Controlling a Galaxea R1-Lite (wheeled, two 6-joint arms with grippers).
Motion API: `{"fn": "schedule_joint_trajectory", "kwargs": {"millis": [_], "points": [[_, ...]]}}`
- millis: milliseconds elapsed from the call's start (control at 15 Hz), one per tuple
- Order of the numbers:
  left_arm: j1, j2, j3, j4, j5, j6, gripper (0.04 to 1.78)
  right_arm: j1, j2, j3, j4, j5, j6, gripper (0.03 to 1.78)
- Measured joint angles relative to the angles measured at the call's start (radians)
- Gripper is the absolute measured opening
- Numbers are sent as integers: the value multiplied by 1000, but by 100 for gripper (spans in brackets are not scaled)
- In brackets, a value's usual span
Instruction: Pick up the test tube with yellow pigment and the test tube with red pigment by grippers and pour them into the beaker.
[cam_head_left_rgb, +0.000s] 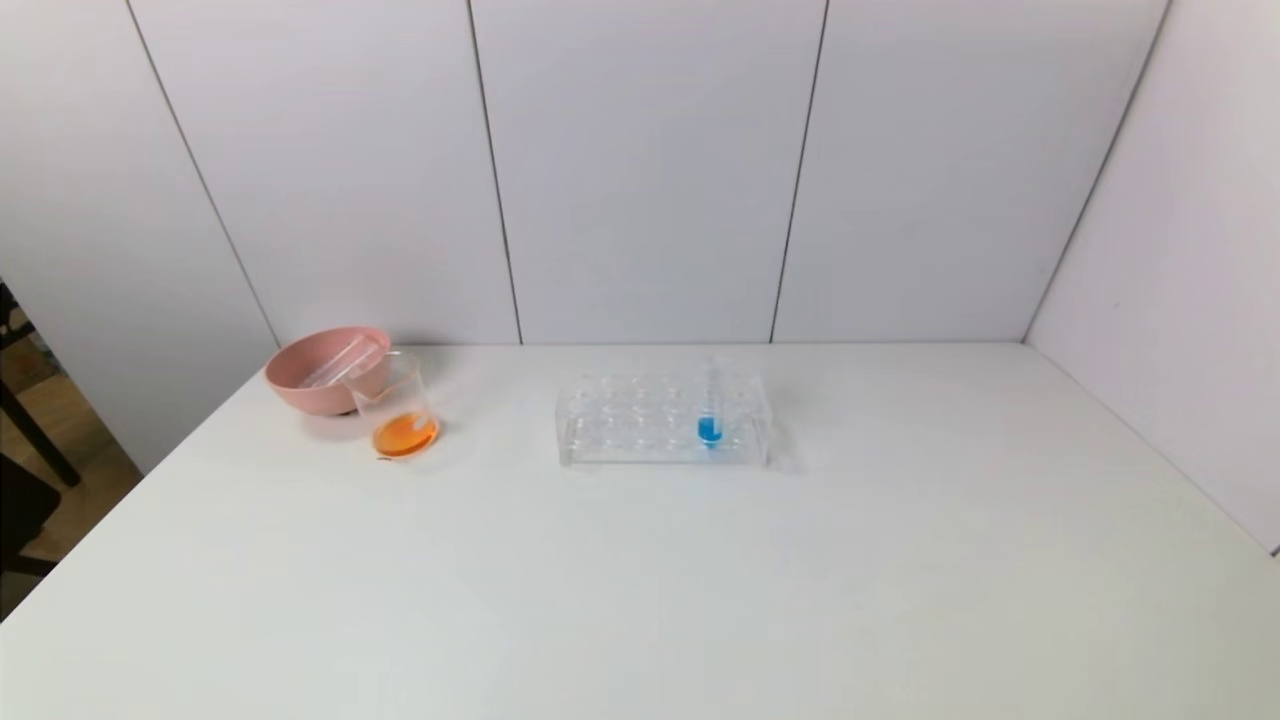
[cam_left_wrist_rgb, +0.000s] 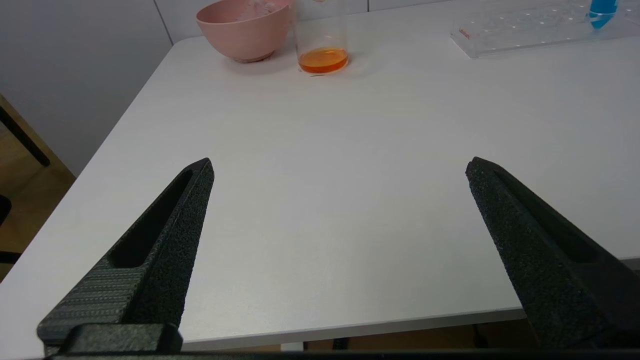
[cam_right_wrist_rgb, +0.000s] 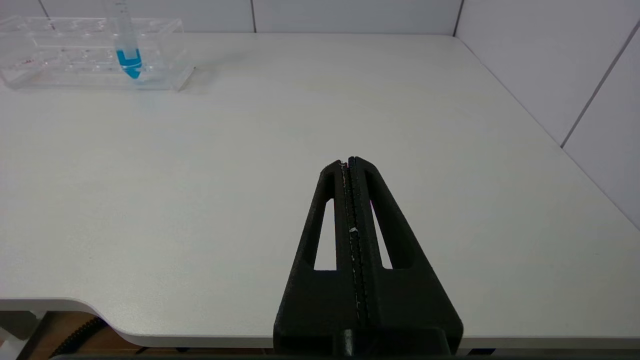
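Note:
The beaker (cam_head_left_rgb: 395, 405) stands at the far left of the white table, right beside the pink bowl, with a shallow layer of orange liquid (cam_head_left_rgb: 404, 435) in its bottom; the left wrist view shows the beaker (cam_left_wrist_rgb: 321, 35) too. The test tube with yellow pigment and the test tube with red pigment are out of view. My left gripper (cam_left_wrist_rgb: 340, 162) hangs open and empty over the table's near left part, far short of the beaker. My right gripper (cam_right_wrist_rgb: 348, 160) is shut with nothing in it, over the near right part. Neither gripper appears in the head view.
A pink bowl (cam_head_left_rgb: 300, 385) sits behind the beaker with clear, colourless tube-like pieces lying in it. A clear many-holed rack (cam_head_left_rgb: 620, 420) stands mid-table and holds one upright tube with blue liquid (cam_head_left_rgb: 710, 415). White walls close the back and right side.

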Motion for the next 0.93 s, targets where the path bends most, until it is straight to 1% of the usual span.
{"fn": "schedule_joint_trajectory", "kwargs": {"millis": [933], "points": [[0,0,0,0,0,-1,176,0,0,2,0,0,0,11]]}}
